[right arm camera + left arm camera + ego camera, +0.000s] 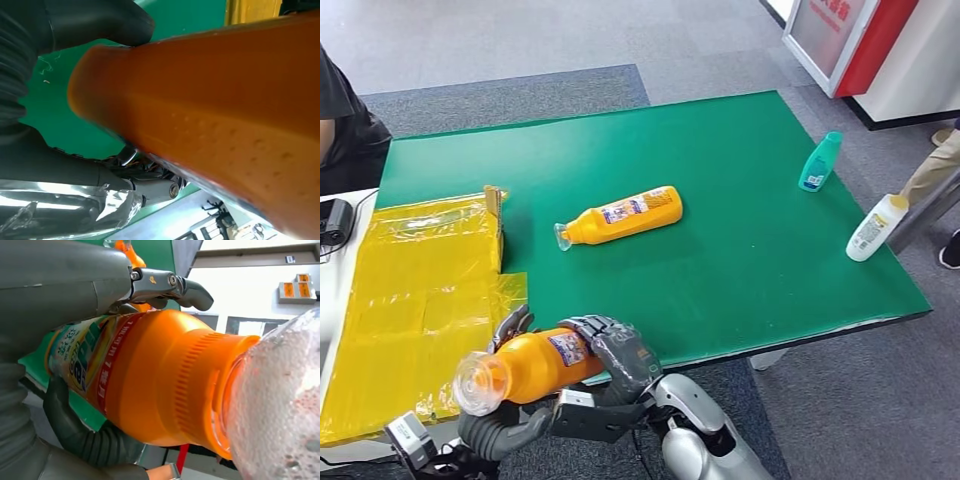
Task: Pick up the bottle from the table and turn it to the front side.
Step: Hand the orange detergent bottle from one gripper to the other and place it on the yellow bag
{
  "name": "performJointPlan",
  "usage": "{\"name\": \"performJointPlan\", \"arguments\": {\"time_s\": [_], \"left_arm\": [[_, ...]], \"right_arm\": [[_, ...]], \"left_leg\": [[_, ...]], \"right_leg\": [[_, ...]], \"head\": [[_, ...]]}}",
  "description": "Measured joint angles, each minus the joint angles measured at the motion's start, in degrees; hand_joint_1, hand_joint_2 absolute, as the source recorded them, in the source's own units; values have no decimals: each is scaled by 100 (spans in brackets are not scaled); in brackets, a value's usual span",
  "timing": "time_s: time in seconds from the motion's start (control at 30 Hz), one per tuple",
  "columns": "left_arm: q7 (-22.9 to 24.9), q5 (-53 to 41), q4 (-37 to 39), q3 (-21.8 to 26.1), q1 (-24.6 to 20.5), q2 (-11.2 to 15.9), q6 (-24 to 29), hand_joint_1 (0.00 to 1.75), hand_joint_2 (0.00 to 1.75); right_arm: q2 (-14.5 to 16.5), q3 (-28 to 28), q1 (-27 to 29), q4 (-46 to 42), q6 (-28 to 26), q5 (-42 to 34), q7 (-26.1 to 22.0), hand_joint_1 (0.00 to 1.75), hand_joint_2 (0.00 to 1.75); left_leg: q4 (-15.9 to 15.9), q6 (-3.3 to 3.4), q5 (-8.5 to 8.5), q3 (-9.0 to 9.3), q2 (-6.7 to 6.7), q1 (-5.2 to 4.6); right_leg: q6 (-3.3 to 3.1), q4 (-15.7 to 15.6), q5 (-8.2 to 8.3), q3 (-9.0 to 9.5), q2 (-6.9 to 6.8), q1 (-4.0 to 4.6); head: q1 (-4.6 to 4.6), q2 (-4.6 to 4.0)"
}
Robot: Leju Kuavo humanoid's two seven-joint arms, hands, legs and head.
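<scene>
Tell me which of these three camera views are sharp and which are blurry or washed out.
Head view: evenly lit and sharp, the green table and held orange bottle clear. Left wrist view: label readable, but the clear cap is blurred close up and the background is overexposed white. Right wrist view: the orange bottle is a soft, out-of-focus mass, with glare on the silver arm.

Silver arm shells, dark grey right hand and left hand, ribbed wrist covers, visible screws.

My head camera looks forward and down over the bench from high up. Both wrist cameras sit very close behind my robot hands, pressed against the bottle, which all three views share.
</scene>
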Motion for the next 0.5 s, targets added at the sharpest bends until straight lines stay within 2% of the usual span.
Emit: {"name": "performJointPlan", "arguments": {"time_s": [0.03, 0.13, 0.17, 0.2, 0.27, 0.5], "left_arm": [[6, -39, -3, -34, -9, 20, 74, 40, 175], [23, -197, -37, -119, -25, 68, 260, 144, 175], [36, -265, -51, -137, -29, 77, 324, 162, 175], [54, -342, -67, -151, -32, 83, 391, 170, 175], [97, -483, -99, -169, -41, 89, 512, 175, 175], [235, -841, -198, -202, -55, 93, 784, 175, 175]], "right_arm": [[8, -7, -3, 19, 9, 3, 7, 175, 175], [22, -34, -2, 48, 16, 27, 32, 175, 175], [25, -43, 1, 50, 18, 40, 43, 175, 175], [28, -54, 5, 51, 21, 54, 54, 175, 175], [32, -78, 13, 51, 31, 86, 73, 175, 175], [42, -141, 68, 47, 33, 130, 69, 171, 175]], "left_leg": [[0, 0, 0, 0, 0, 0], [0, 0, 0, 0, 0, 0], [0, 0, -1, 0, 0, 0], [0, 0, -1, 0, 0, 0], [0, 0, -1, -1, 0, 0], [0, 0, -1, 0, 0, 0]], "right_leg": [[0, 0, 0, 0, 0, 0], [0, 0, 0, 0, 0, 0], [0, 0, 0, 0, 0, 0], [0, 0, -1, -1, 0, 0], [0, 0, -1, -1, 0, 0], [0, 0, -1, -1, 0, 0]], "head": [[0, 0], [1, 0], [1, 0], [1, 0], [1, 0], [1, 0]]}}
